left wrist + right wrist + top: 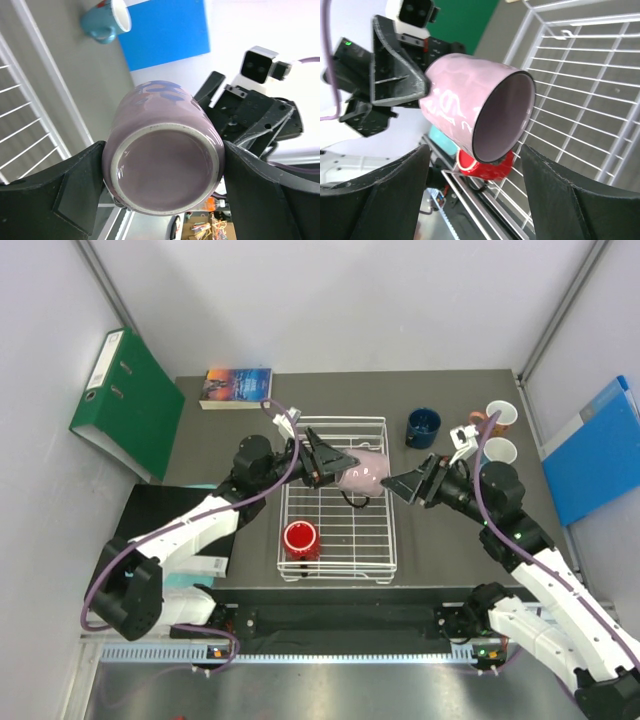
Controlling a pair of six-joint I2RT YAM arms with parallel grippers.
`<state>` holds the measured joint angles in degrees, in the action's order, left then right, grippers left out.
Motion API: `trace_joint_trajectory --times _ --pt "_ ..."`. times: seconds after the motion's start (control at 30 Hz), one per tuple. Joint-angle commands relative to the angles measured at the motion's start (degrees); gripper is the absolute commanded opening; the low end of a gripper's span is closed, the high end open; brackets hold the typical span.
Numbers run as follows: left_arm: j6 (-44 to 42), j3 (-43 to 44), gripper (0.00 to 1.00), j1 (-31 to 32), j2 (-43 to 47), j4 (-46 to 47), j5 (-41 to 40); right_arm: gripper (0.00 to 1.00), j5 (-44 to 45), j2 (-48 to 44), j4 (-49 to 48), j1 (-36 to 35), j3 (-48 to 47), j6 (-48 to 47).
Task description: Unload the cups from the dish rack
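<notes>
My left gripper [345, 468] is shut on the base of the pale mauve mug [365, 476] and holds it on its side above the white wire dish rack [340, 421]. The mug's mouth faces my right gripper [392, 484], which is open just beyond the rim, apart from it. In the left wrist view the fingers [75, 185] press both sides of the mug [165, 165]. In the right wrist view the mug [470, 110] hangs just ahead of my open fingers [555, 200]. A red mug [300, 538] stands in the rack's front left. The dark blue mug [422, 426], salmon-pink mug [497, 417] and teal mug [499, 451] stand on the table right of the rack.
A green binder [125, 400] leans at the back left and a book [237, 385] lies behind the rack. A blue folder [595, 450] stands at the right edge. A black pad [165, 525] lies under the left arm.
</notes>
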<state>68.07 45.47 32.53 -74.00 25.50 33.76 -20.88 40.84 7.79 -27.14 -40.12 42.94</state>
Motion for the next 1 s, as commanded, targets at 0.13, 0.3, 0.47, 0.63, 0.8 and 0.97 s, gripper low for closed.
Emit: trace_joint_trajectory --times 0.13,0.3,0.47,0.63,0.8,0.97 --pt "4.8 0.0 0.00 -0.2 1.3 14.9 3.3 0.73 -6.1 2.7 -14.9 0.0 0.5 4.7" --pt "7.6 -0.1 0.00 -0.1 -1.5 19.3 4.3 0.71 -11.1 9.9 -21.0 -0.1 -0.2 7.8" --pt "8.7 1.5 0.00 0.4 -4.4 21.3 5.0 0.52 -13.5 14.0 -25.4 -0.6 -0.6 9.5" --pt "7.3 4.0 0.00 0.5 -6.1 18.9 6.0 0.17 -14.3 15.4 -24.8 -0.6 -2.0 8.7" --pt "3.4 6.8 0.00 0.3 -6.8 12.9 5.9 0.00 -13.6 14.1 -21.6 -0.7 -2.9 6.6" --pt "-5.7 13.3 0.76 -2.1 -7.2 -4.8 3.7 0.00 -7.6 10.3 -11.4 -0.6 -6.6 0.9"
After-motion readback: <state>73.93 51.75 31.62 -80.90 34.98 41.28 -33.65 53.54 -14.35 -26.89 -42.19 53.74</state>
